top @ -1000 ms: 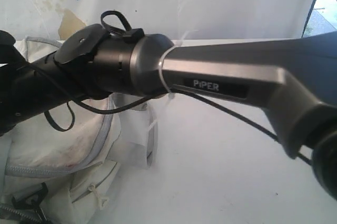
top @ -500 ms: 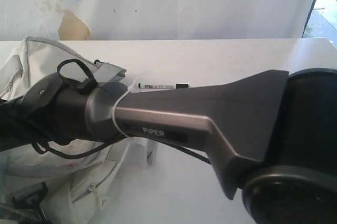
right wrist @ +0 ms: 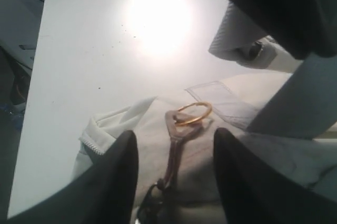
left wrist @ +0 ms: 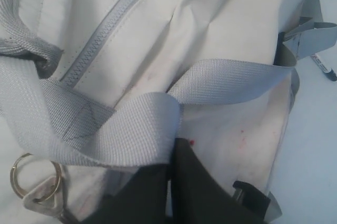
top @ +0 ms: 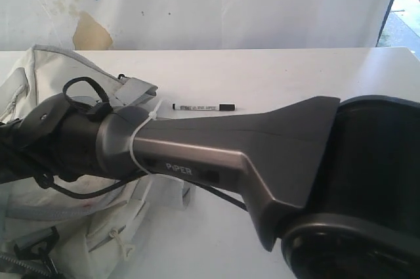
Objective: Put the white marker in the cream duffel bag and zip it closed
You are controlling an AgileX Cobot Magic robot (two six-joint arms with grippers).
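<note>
Jaws of right end effector (right wrist: 175, 138) gaped before the ring pull (right wrist: 194, 112), seemingly needing centring; left end effector (left wrist: 171, 153) pinched the strap (left wrist: 226, 79).

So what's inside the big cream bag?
Nothing can be seen inside the cream duffel bag: its grey zipper looks shut, hiding the inside. The white marker lies outside, on the table beside it.

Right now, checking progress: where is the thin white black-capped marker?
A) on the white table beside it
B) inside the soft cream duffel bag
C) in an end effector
A: the white marker lies on the white table, outside the cream duffel bag.
</note>
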